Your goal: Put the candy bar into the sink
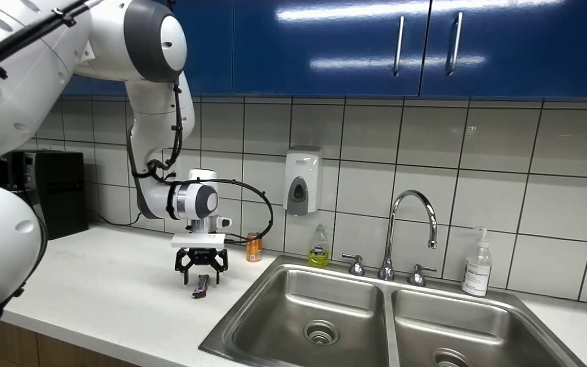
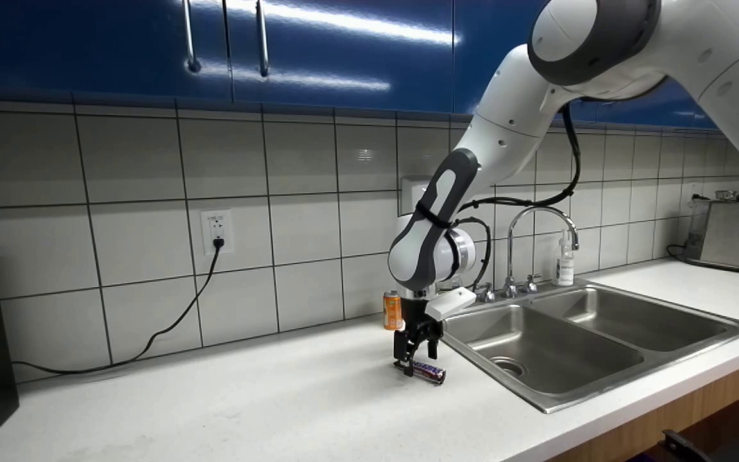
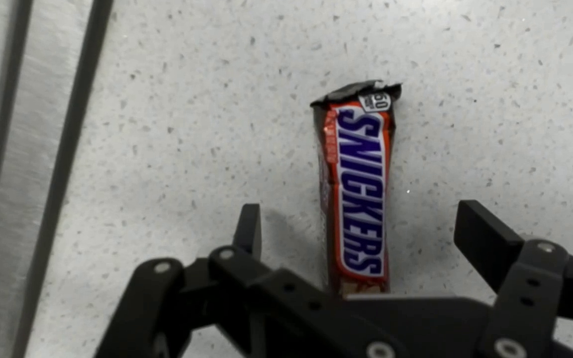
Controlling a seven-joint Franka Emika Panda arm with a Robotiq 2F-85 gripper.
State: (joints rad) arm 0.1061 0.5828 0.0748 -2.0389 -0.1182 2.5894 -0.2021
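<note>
The candy bar lies flat on the white counter in its dark wrapper. It shows in both exterior views [image 1: 201, 287] [image 2: 430, 373] and large in the wrist view [image 3: 361, 189], where the gripper body hides its lower end. My gripper [image 1: 202, 282] is open and low over the bar. In the wrist view its fingers [image 3: 358, 219] stand on either side of the bar, with a gap on each side. The steel sink [image 1: 273, 326] has its left-hand basin beside the bar. It shows in an exterior view [image 2: 536, 366], and its rim shows at the wrist view's left edge [image 3: 43, 124].
An orange can [image 1: 254, 248] stands near the wall behind the gripper. A dish soap bottle [image 1: 318, 250], the gooseneck faucet [image 1: 390, 239] and a pump bottle [image 1: 477, 270] stand behind the sink. A black machine [image 1: 59, 188] stands on the counter at the far left. Blue cabinets [image 1: 324, 46] hang above.
</note>
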